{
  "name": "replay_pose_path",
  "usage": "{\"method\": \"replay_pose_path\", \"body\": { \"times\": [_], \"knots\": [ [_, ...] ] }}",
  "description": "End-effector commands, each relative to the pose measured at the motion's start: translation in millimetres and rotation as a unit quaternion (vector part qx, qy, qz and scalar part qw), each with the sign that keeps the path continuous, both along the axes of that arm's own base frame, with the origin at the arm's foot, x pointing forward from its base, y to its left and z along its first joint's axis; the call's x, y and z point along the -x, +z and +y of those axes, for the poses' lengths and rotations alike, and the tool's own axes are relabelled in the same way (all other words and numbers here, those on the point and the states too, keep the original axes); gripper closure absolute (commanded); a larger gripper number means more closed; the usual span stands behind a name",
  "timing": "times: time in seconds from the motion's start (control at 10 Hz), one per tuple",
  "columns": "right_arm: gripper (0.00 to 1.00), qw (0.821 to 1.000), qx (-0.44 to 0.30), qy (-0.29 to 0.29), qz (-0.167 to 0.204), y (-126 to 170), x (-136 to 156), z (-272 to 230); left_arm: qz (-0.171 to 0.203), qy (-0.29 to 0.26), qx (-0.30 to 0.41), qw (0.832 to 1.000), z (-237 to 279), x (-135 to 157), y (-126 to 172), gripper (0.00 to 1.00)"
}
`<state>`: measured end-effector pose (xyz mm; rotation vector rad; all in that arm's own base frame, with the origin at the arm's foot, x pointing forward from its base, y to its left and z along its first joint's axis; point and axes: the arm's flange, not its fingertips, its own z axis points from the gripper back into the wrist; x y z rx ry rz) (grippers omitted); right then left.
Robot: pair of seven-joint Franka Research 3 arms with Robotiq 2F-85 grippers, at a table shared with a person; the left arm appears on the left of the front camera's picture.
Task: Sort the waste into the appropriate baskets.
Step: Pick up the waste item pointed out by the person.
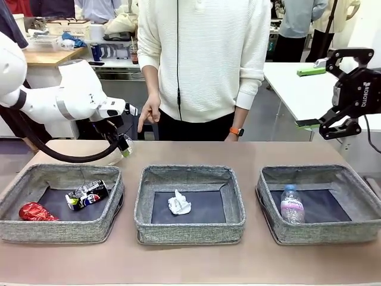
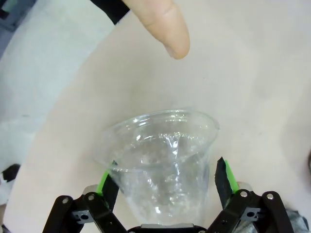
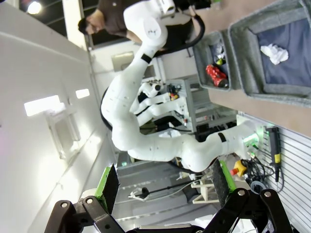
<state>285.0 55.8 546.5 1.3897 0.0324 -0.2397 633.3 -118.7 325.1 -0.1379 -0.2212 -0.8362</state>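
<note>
**Last piece of waste sits between the left gripper's open fingers**

The left gripper (image 2: 165, 187) stands wide, its green pads (image 2: 226, 175) on either side of the clear plastic container (image 2: 163, 162) without visibly pressing on it; the container's mouth points away from the wrist, so the fingers straddle its narrower part, which looks like a sensible place to close. In the front view this happens at the far left of the worktop (image 1: 190, 152), behind the left basket (image 1: 59, 202), where the clear container glints just under the left arm's wrist. The person's hand (image 1: 149, 114) hangs close by with a finger pointing down (whether to steady or merely to indicate, I cannot tell).

The right gripper (image 1: 315, 122) is also spread wide and holds nothing; it is raised well off to the right, apparently parked out of the way.

The sorting looks nearly finished; the red can (image 1: 36, 211) and the dark multicoloured can (image 1: 86, 194) lie together in the left basket; the white paper ball (image 1: 179, 202) lies alone in the middle basket (image 1: 189, 202); the pink-labelled bottle (image 1: 291, 204) lies in the right basket (image 1: 318, 202), likely where the container belongs.

The worktop is smooth, matt and tan; behind it is a busy workshop with white tables and cluttered shelves.
</note>
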Motion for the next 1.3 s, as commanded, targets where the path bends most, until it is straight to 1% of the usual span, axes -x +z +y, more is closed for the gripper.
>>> {"method": "replay_pose_path", "body": {
  "times": [0.0,0.5,0.6,0.7,0.8,0.9,1.0,1.1,1.2],
  "knots": [
    [0.00,1.000,-0.010,0.002,-0.014,1.0,-3.1,2.4,0.018,0.003,0.004,1.000,-2.9,-8.8,1.6,0.00],
    [0.00,1.000,-0.010,0.002,-0.014,1.0,-3.1,2.4,0.033,0.004,0.003,0.999,-3.1,-7.7,-3.5,0.00],
    [0.00,1.000,-0.010,0.002,-0.014,1.0,-3.1,2.4,0.028,0.006,-0.002,1.000,-2.7,-7.3,-3.7,0.15],
    [0.00,1.000,-0.010,0.002,-0.014,1.0,-3.1,2.4,0.026,0.003,-0.001,1.000,-2.4,-6.5,-2.2,0.19],
    [0.00,1.000,-0.010,0.002,-0.014,1.0,-3.1,2.4,0.025,0.003,0.001,1.000,-2.1,-6.2,-0.7,0.34],
    [0.00,1.000,-0.010,0.002,-0.014,1.0,-3.1,2.4,0.025,0.001,0.003,1.000,-2.1,-6.0,0.2,0.38],
    [0.00,1.000,-0.010,0.002,-0.014,1.0,-3.1,2.4,0.025,0.001,0.003,1.000,-1.8,-5.8,0.6,0.53],
    [0.00,1.000,-0.010,0.002,-0.014,1.0,-3.1,2.4,0.027,0.000,0.004,1.000,-1.9,-5.0,0.9,0.57],
    [0.00,1.000,-0.010,0.002,-0.014,1.0,-3.1,2.4,0.029,0.001,0.002,1.000,-1.8,-4.8,1.0,0.72]
  ]
}}
